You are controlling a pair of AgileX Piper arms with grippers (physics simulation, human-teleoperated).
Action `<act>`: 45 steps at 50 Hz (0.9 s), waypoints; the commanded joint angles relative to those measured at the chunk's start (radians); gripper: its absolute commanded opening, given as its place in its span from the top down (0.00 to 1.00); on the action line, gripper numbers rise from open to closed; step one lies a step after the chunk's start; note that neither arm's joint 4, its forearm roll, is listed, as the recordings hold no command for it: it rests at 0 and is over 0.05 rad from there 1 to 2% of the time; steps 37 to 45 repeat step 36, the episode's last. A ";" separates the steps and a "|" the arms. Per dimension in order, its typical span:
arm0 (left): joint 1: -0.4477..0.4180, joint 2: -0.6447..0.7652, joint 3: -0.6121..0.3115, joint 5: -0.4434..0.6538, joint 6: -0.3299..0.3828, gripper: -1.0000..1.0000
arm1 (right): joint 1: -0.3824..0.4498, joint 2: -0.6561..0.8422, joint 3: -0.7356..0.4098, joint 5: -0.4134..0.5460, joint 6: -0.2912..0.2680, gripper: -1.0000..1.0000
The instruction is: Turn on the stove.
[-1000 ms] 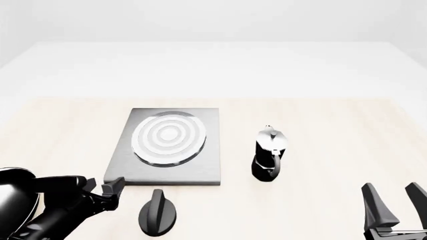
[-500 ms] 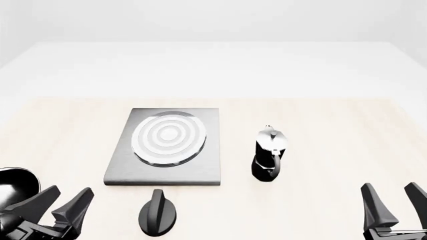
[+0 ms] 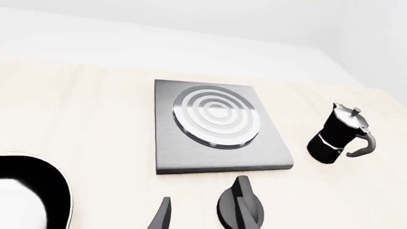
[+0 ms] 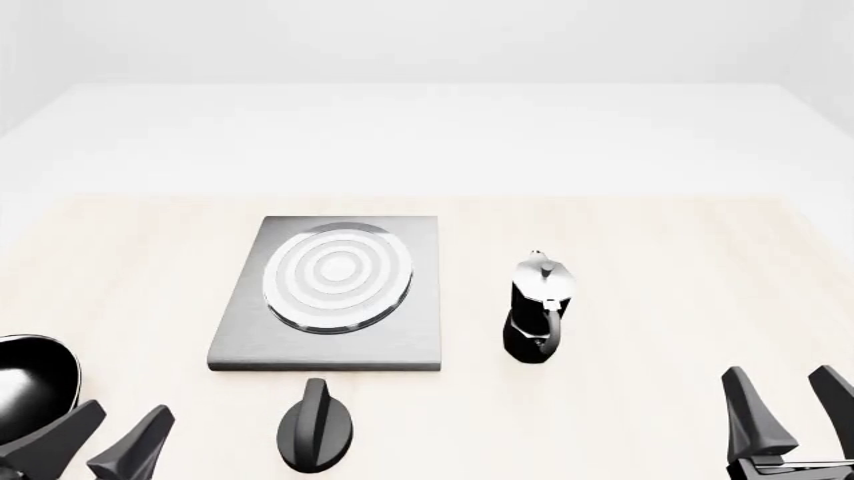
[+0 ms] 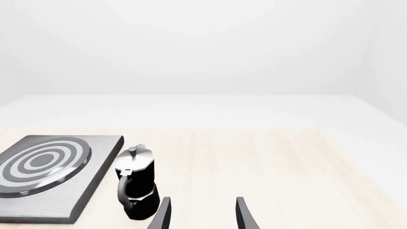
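Gaping wide and empty, left claw (image 4: 114,445) hovers beside the knob (image 4: 315,428); right claw (image 4: 790,410), also open and empty, is far off to the right of the moka pot.

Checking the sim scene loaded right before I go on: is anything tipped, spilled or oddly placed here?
Nothing is tipped or spilled. The one oddity: the black round ridged knob sits loose on the pale wooden table, apart from the flat brushed-grey stove slab. The small black-and-silver moka pot stands upright beside the slab.

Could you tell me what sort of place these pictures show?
Most likely a simulated kitchen-style tabletop rather than a real room: a pale wooden table carries a flat grey stove with burner rings, its separate black knob, and a small moka pot, against featureless white surroundings.
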 commanded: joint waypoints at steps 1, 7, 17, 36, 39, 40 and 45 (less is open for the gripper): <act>0.057 -0.019 0.034 0.029 -0.025 0.00 | 0.001 -0.002 0.000 0.003 0.004 0.00; 0.089 -0.018 0.043 0.055 0.039 0.00 | 0.004 0.021 0.000 -0.014 0.006 0.00; 0.132 -0.019 0.076 0.064 0.092 0.00 | 0.005 0.021 0.000 -0.014 0.007 0.00; 0.232 -0.019 0.077 0.051 0.115 0.00 | 0.004 -0.005 0.000 0.007 0.011 0.00; 0.232 -0.019 0.077 0.051 0.115 0.00 | 0.004 -0.005 0.000 0.007 0.011 0.00; 0.232 -0.019 0.077 0.051 0.115 0.00 | 0.004 -0.005 0.000 0.007 0.011 0.00; 0.232 -0.019 0.077 0.051 0.115 0.00 | 0.004 -0.005 0.000 0.007 0.011 0.00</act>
